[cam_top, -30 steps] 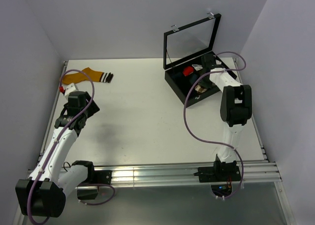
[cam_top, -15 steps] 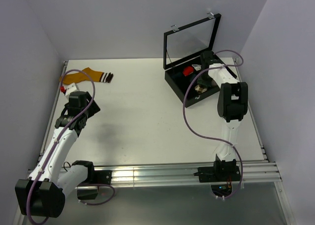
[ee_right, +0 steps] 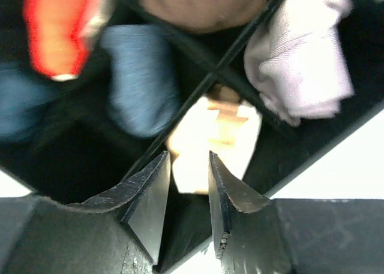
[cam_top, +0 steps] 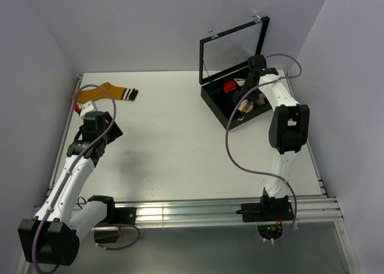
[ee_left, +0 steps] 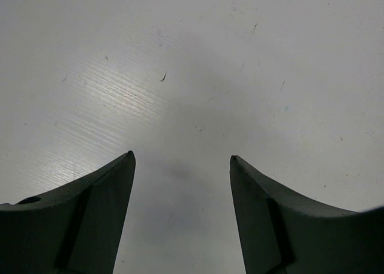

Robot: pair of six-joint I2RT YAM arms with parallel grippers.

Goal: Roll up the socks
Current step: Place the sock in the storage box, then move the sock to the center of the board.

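While the left gripper is hanging wide open over the table, gripping nothing, the right gripper is hovering partly open and empty over the black box, just above the brown-and-cream sock sitting in a compartment. Meanwhile the mustard sock is lying at the table's far left corner.

We see the desk as a white, finely ribbed sheet with a soft sheen. The left end effector is matt dark plastic. The mustard-orange sock looks like knitted cloth, and the pale pink sock bundle shows fine ribbing. The black box looks smooth, its lid glassy. The rail is bright metal.
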